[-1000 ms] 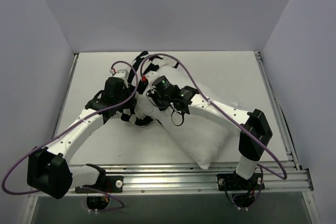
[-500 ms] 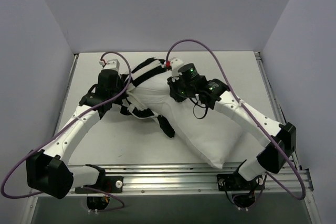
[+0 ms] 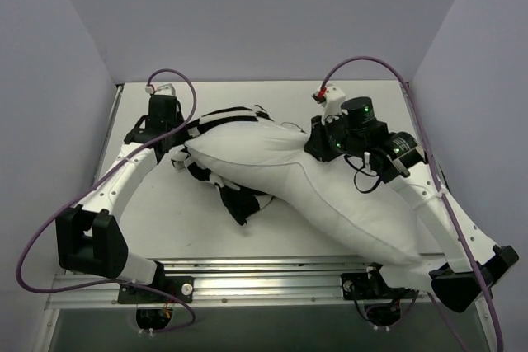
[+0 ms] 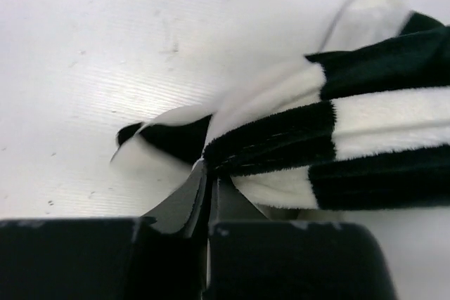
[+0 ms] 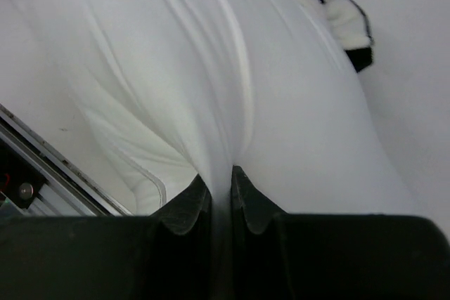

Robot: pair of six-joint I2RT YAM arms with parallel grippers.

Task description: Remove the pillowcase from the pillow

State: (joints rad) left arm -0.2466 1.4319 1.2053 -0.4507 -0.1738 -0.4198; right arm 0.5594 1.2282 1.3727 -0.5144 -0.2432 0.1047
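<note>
The plain white pillow lies slanted across the table, from the left middle to the front right. The black-and-white checkered pillowcase is bunched around its left end, with most of the pillow bare. My left gripper is shut on an edge of the pillowcase, its jaws pinching the black hem. My right gripper is shut on a fold of the pillow, white cloth squeezed between its fingertips. A scrap of the pillowcase shows at the top right of the right wrist view.
An aluminium rail runs along the table's near edge, and the pillow's front corner reaches it. Grey walls close in the left, back and right. Purple cables loop from both arms. Bare white table lies in front of the pillowcase.
The left gripper has shut on the pillowcase and drawn back to the left. The right arm has swung right with the pillow, pulling much more white cushion out of the cover.
</note>
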